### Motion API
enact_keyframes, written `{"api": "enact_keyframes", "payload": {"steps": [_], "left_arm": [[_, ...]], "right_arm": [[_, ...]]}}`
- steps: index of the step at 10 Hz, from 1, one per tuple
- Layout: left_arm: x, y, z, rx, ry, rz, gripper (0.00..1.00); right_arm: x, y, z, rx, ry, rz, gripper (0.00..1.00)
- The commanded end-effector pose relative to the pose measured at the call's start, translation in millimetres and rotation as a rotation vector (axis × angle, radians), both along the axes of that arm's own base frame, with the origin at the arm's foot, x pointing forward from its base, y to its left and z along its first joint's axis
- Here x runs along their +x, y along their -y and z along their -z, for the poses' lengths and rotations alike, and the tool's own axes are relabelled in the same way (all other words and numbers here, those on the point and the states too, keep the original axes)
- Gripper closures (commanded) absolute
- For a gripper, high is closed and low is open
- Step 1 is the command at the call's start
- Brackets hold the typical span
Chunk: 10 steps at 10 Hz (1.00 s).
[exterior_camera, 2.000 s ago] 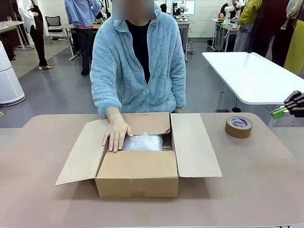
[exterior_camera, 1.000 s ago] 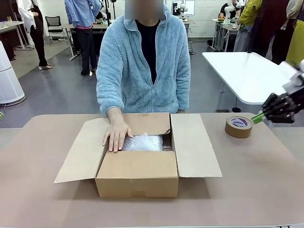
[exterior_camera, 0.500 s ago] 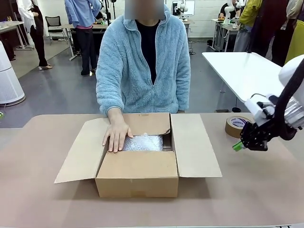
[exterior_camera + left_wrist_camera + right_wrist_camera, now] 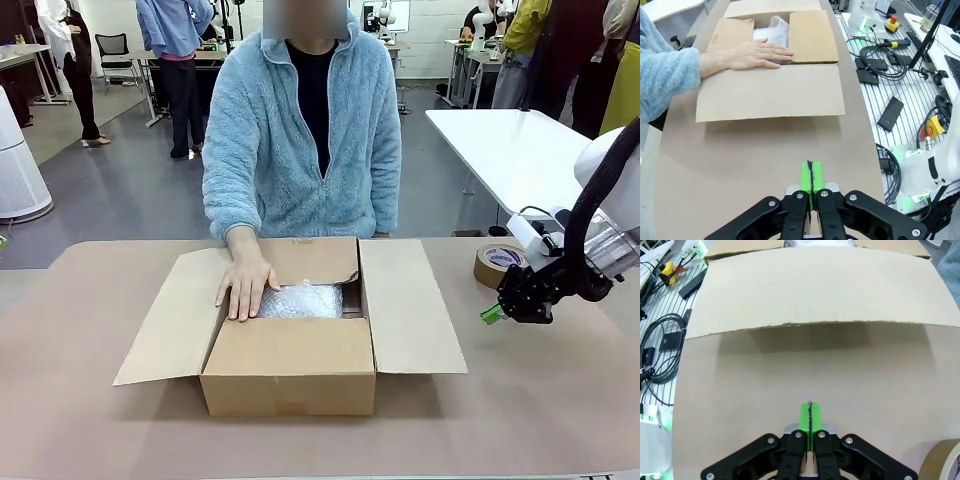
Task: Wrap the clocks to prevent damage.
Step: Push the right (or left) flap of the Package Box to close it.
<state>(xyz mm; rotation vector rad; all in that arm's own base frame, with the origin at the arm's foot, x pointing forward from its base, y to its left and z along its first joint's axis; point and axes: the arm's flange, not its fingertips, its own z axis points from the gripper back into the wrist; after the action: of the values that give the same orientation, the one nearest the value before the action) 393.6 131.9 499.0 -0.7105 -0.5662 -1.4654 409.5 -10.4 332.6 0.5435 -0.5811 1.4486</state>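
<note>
I see an open brown cardboard carton [image 4: 288, 378] centre frame on the tan table [image 4: 540, 410], flaps spread. A brown tape roll [image 4: 490, 262] lies flat at right; a white table [image 4: 510, 160] stands behind, upper right.

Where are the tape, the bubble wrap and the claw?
tape [image 4: 491, 268]: front view, its left side.
bubble wrap [image 4: 305, 300]: front view, its top.
right claw [image 4: 490, 314]: front view, its green tips.
</note>
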Motion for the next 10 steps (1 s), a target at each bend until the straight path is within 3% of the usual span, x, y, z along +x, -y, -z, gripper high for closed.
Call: {"api": "enact_keyframes", "payload": {"steps": [1,3,5,7,10], "left_arm": [[0,1,-2,-0.004,0.008,-0.017,1.0],[0,1,-2,-0.004,0.008,-0.017,1.0],[0,1,-2,-0.004,0.008,-0.017,1.0],[0,1,-2,-0.004,0.008,-0.017,1.0],[0,1,-2,-0.004,0.008,-0.017,1.0]], "right_arm": [[-1,1,-1,-0.021,0.012,-0.005,0.99],[0,0,-1,0.0,0.002,0.001,0.99],[0,-15,23,0.166,-0.01,-0.097,0.99],[7,-22,45,0.255,-0.022,-0.11,0.99],[12,-32,52,0.36,-0.033,-0.05,0.99]]}}
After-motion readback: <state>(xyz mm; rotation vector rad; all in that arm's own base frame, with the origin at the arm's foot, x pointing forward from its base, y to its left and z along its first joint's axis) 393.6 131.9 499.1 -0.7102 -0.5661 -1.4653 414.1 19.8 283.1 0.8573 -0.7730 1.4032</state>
